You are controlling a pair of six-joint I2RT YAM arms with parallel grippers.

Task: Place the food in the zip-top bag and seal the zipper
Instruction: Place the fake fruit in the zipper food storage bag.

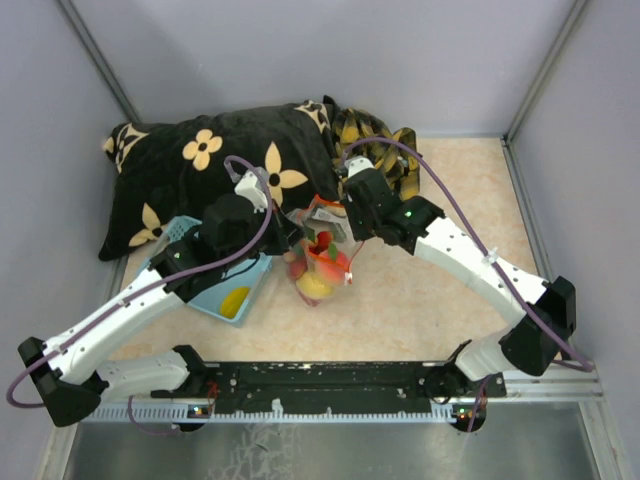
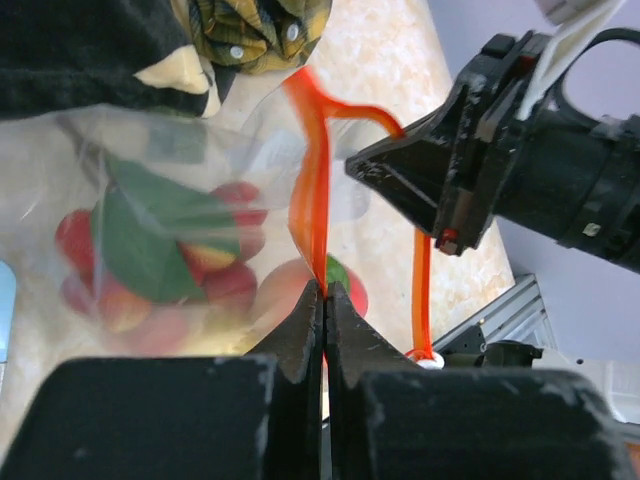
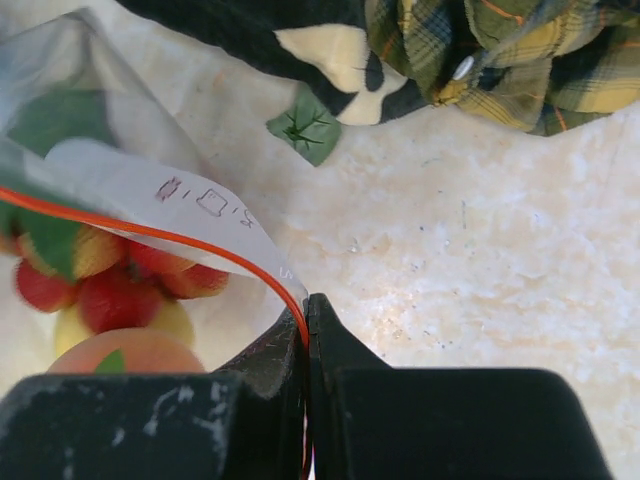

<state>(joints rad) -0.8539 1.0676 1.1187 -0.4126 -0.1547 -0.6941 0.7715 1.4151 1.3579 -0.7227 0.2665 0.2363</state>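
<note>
The left gripper (image 2: 325, 290) and right gripper (image 3: 305, 305) are each clamping the zipper (image 2: 312, 180), jaws closed on it. The zip-top bag (image 1: 322, 262), carrying the food (image 2: 190, 265), is being held just in front of the pillow (image 1: 200, 170); that zipper is running between the 2 grippers, buckled.

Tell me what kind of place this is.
Probably a lab robot cell: plain grey panel walls boxing in a beige tabletop, with a black mounting rail along the near edge.
</note>
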